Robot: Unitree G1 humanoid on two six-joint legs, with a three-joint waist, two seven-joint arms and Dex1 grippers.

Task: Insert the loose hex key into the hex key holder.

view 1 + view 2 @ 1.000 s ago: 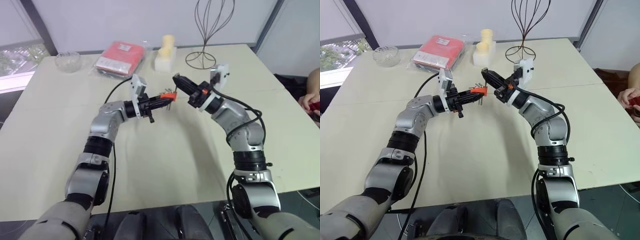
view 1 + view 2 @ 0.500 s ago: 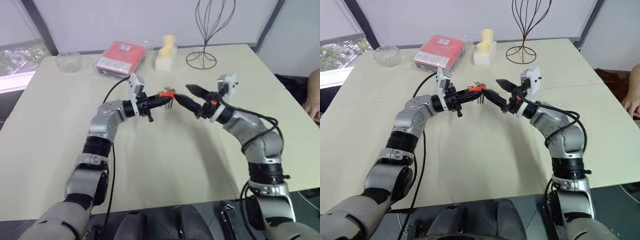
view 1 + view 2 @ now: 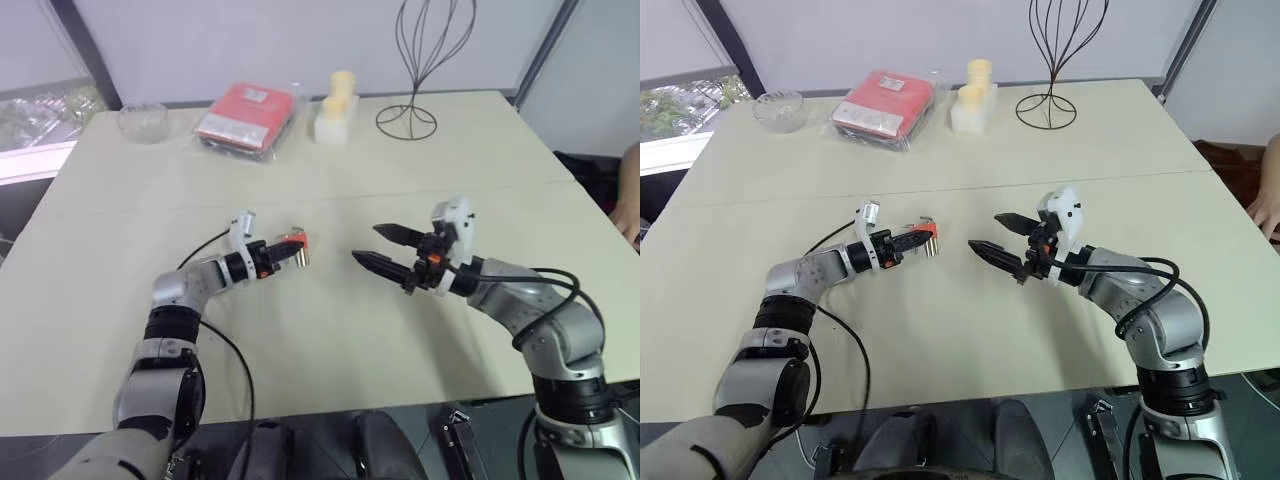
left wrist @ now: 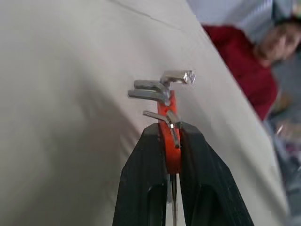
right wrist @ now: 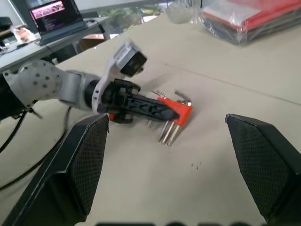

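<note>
Beige table (image 3: pixel 330 330), hex key holder (image 3: pixel 292 243) in left pincer (image 3: pixel 278 251)

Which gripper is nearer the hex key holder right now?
Left. The left gripper has its fingers clamped on the hex key holder, low at the table. The right gripper hangs open and apart from it, off to the holder's right.

We can read no text, brand, number or sign anywhere. The flat red packet in clear plastic wrap (image 3: pixel 247 116) carries a small pale label, but its print is too small to make out. The laptop screen (image 5: pixel 47 9) shows only blurred shapes.
</note>
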